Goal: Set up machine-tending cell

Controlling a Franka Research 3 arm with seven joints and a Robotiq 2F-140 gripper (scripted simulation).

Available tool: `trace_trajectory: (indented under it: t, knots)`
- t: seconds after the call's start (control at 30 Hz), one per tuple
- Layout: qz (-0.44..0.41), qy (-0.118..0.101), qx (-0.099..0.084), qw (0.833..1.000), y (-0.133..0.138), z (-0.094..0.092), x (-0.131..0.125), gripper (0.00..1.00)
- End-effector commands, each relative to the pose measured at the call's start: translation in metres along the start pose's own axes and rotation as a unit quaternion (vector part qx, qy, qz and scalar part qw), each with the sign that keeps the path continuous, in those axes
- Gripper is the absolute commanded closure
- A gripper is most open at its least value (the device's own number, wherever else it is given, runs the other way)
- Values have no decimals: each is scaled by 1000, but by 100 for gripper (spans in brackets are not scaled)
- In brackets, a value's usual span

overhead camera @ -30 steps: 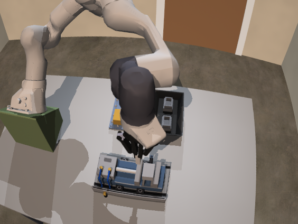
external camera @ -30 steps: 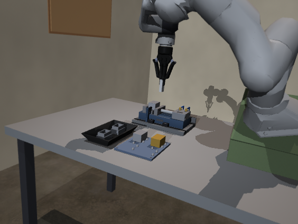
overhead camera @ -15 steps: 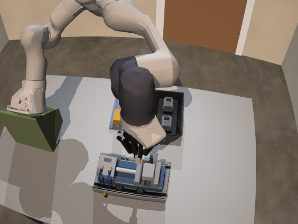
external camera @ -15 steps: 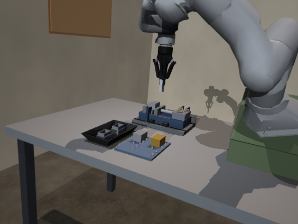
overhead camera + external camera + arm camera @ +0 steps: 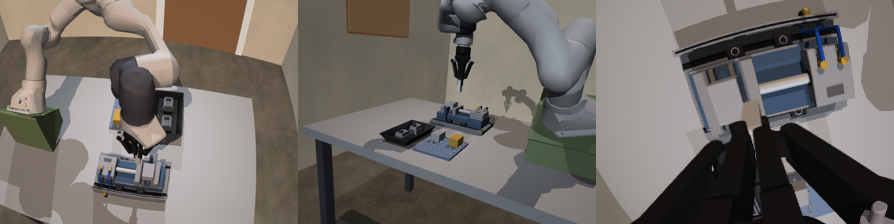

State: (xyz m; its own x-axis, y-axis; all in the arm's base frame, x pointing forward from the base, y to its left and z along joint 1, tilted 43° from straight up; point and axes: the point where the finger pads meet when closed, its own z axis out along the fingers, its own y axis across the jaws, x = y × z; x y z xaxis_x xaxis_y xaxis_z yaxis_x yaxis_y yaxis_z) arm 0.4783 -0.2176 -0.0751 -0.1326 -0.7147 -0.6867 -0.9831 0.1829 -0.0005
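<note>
The black two-finger gripper (image 5: 459, 88) hangs in the air in the upper middle of the exterior view, its fingers closed around a small pale object that sticks out below them. Well below it, in the centre of this frame, stands the blue and grey machine vise (image 5: 463, 116) on a pale grey table top (image 5: 364, 119); a grey aluminium blank (image 5: 148, 171) sits in the vise, seen in the lower middle of the top view, between the end blocks. In the wrist view the closed fingertips lie over the vise's near edge.

The room has beige walls, a brown floor and a brown door panel (image 5: 204, 22) at the upper right of the top view.

In front of the vise, lower in the exterior frame, lies the blue infeed plate (image 5: 425, 151) with a second grey aluminium block (image 5: 437, 136) and a yellow brass block (image 5: 456, 140). Left of it is the black outfeed tray (image 5: 386, 134) with two grey pocketed finished parts (image 5: 416, 128), both flat. The green pedestal (image 5: 551, 153) of the arm stands at the right edge.
</note>
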Motion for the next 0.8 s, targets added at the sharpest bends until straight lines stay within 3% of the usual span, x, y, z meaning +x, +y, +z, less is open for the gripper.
trace_trajectory:
  t: [0.0, 0.77]
  knots:
    - [-3, 2, 0, 1000, 0, 2, 0, 100]
    - [-3, 2, 0, 1000, 1, 37, 1, 100]
